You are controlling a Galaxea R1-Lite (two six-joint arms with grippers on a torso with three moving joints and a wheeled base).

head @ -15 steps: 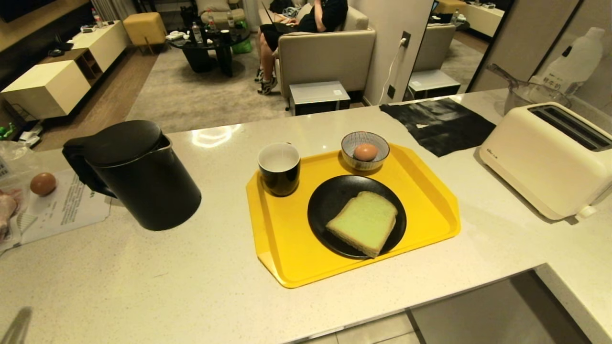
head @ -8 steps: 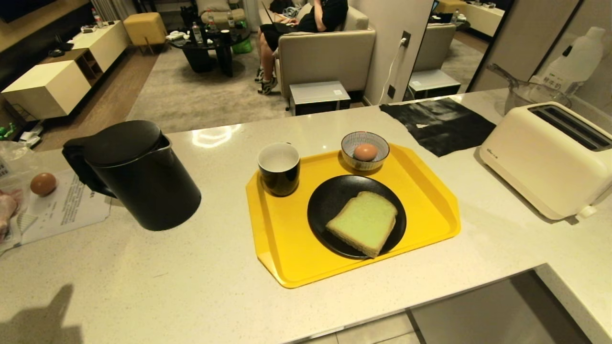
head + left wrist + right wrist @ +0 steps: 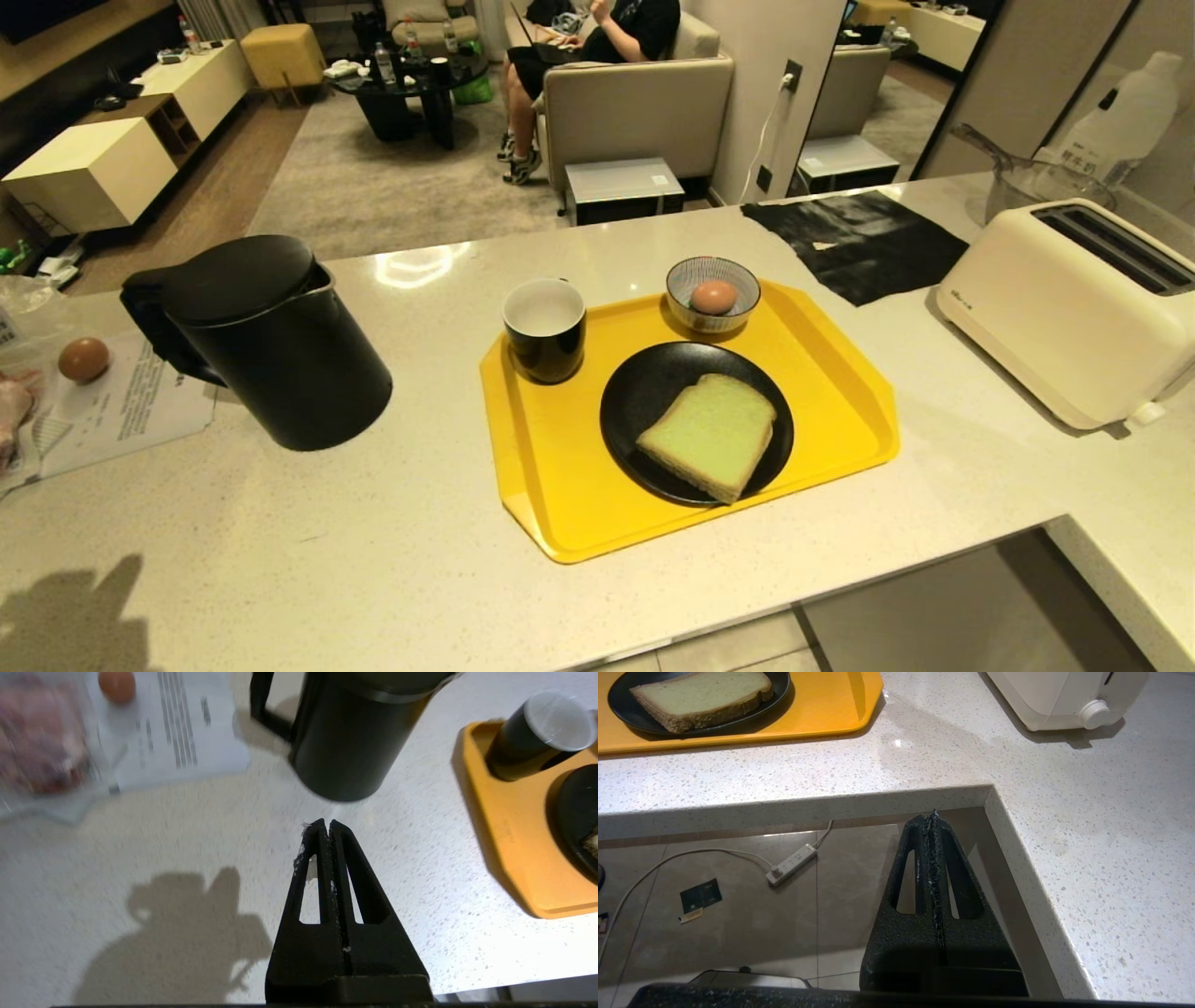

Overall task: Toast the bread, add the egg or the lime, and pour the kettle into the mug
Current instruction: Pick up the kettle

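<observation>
The pale green bread (image 3: 709,434) lies on a black plate (image 3: 644,392) on the yellow tray (image 3: 840,373). Behind it an egg (image 3: 714,297) rests in a striped bowl (image 3: 738,278), and the black mug (image 3: 545,329) stands at the tray's back left. The black kettle (image 3: 271,341) stands on the counter left of the tray. No lime is in view. My left gripper (image 3: 328,823) is shut and empty, hovering over bare counter just short of the kettle (image 3: 350,742). My right gripper (image 3: 933,816) is shut and empty, above the counter's cut-out.
A cream toaster (image 3: 1074,308) stands at the right, with a black cloth (image 3: 859,243) behind the tray. At far left, a second egg (image 3: 83,359) lies on a printed sheet (image 3: 121,401). Beyond the counter a person (image 3: 597,37) sits on a sofa. A power strip (image 3: 791,863) lies on the floor.
The arm's shadow on the counter at the head view's lower left corner has grown and moved further into view. Nothing on the counter has moved.
</observation>
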